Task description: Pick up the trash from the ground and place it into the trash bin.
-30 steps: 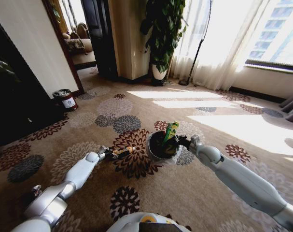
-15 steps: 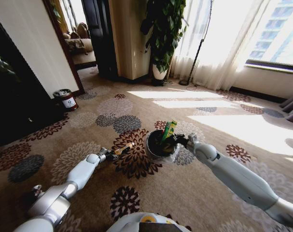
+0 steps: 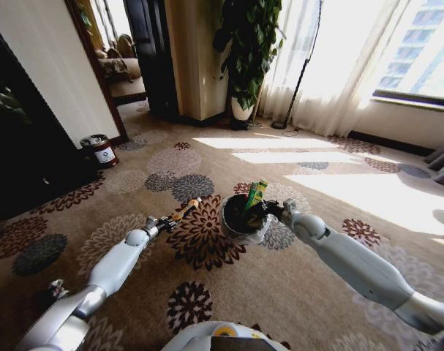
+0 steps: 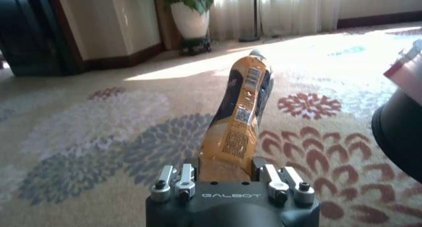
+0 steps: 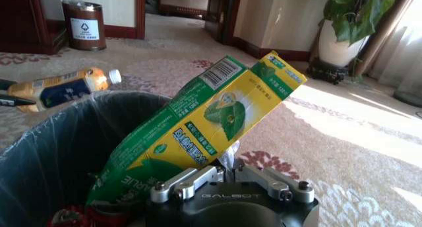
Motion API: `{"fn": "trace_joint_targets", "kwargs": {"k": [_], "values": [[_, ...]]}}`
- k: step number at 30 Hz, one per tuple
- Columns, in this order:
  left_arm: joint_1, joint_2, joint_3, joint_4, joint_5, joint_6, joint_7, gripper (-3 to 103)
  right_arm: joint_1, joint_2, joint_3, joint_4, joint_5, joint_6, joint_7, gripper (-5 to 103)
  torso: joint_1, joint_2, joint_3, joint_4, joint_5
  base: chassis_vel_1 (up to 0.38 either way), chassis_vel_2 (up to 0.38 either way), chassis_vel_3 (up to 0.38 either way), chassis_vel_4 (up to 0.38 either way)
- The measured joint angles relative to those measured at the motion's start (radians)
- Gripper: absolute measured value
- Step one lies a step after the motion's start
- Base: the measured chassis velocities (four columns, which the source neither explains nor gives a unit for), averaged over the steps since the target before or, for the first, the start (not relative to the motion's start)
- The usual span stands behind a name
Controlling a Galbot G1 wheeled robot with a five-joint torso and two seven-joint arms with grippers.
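Left gripper [image 4: 224,180]: I've lifted the orange bottle [image 4: 238,119], clamped tight, nearer the trash bin [image 3: 240,217].
Right gripper [image 5: 224,180]: I grip the bin's rim; the green box [image 5: 204,125] rests in the bin.

Two glossy white arms with silver joints

Each dark gripper [image 4: 232,185] carries white GALBOT lettering and small screws on metal finger mounts.

Left arm: stretches farther up the frame than a second ago, left gripper [image 3: 172,218] now left of centre, above its earlier spot.
Orange bottle [image 3: 186,210]: carried along, now just left of the trash bin [image 3: 240,227] rim.
Green-and-yellow carton [image 3: 254,196]: about as it was, leaning in the bin, not in the right gripper [image 3: 264,212].
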Motion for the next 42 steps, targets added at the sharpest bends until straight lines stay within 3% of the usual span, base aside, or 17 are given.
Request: {"fn": "trace_joint_targets", "kwargs": {"k": [1, 2, 4, 5, 7, 10, 16, 27, 32, 37, 42], "values": [[0.006, 0.021, -0.007, -0.085, -0.025, -0.005, -0.048, 45, -0.001, -0.001, 0.009, 0.007, 0.001, -0.035, 0.0, 3, 0.0, 0.0, 0.0, 0.0006, 0.0003, 0.0, 0.0, 0.0, 0.0], [0.006, 0.021, -0.007, -0.085, -0.025, -0.005, -0.048, 45, -0.001, -0.001, 0.009, 0.007, 0.001, -0.035, 0.0, 3, 0.0, 0.0, 0.0, 0.0006, 0.0003, 0.0, 0.0, 0.0, 0.0], [0.004, 0.034, 0.009, -0.217, -0.068, 0.017, -0.133, 45, -0.007, -0.004, 0.014, 0.035, 0.004, -0.077, 0.0, 3, 0.0, 0.0, 0.0, 0.0006, 0.0005, 0.0, 0.0, 0.0, 0.0], [-0.005, 0.024, 0.03, -0.29, -0.084, 0.019, -0.179, 45, -0.009, 0.0, 0.014, 0.052, 0.018, -0.096, 0.0, 3, 0.0, 0.0, 0.0, 0.0001, 0.0003, 0.0, 0.0, 0.0, 0.0], [-0.01, 0.015, 0.041, -0.323, -0.087, 0.015, -0.201, 45, -0.009, 0.006, 0.014, 0.062, 0.031, -0.112, 0.0, 3, 0.0, 0.0, 0.0, -0.0004, 0.0001, 0.0, 0.0, 0.0, 0.0], [-0.021, -0.041, 0.113, -0.492, -0.103, 0.037, -0.309, 45, 0.009, 0.042, -0.012, 0.088, 0.099, -0.177, 0.0, 3, 0.0, 0.0, 0.0, -0.0005, 0.0004, 0.0, 0.0, 0.0, 0.0], [-0.017, -0.078, 0.221, -0.652, -0.127, 0.069, -0.383, 45, 0.074, 0.107, -0.064, 0.081, 0.2, -0.217, 0.0, 3, 0.0, 0.0, 0.0, 0.0006, 0.0004, 0.0, 0.0, 0.0, 0.0], [0.038, -0.089, 0.267, -0.703, -0.133, 0.061, -0.413, 45, 0.217, 0.166, -0.125, 0.017, 0.25, -0.245, 0.0, 3, 0.0, 0.0, 0.0, 0.0002, 0.0002, 0.0, 0.0, 0.0, 0.0], [0.063, -0.096, 0.279, -0.72, -0.119, 0.059, -0.483, 45, 0.27, 0.177, -0.151, -0.019, 0.25, -0.245, -0.001, 3, 0.0, 0.0, 0.0, 0.0002, 0.0001, 0.0, 0.0, 0.0, 0.0], [0.076, -0.077, 0.275, -0.748, -0.103, 0.104, -0.556, 45, 0.288, 0.182, -0.153, -0.059, 0.237, -0.236, -0.001, 3, 0.0, 0.0, 0.0, 0.0001, 0.0003, 0.0, 0.0, 0.0, 0.0], [0.095, -0.061, 0.271, -0.775, -0.106, 0.134, -0.573, 43, 0.314, 0.183, -0.149, -0.094, 0.231, -0.228, -0.001, 3, 0.0, 0.0, 0.0, 0.0, 0.0001, 0.0, 0.0, 0.0, 0.0]]}}
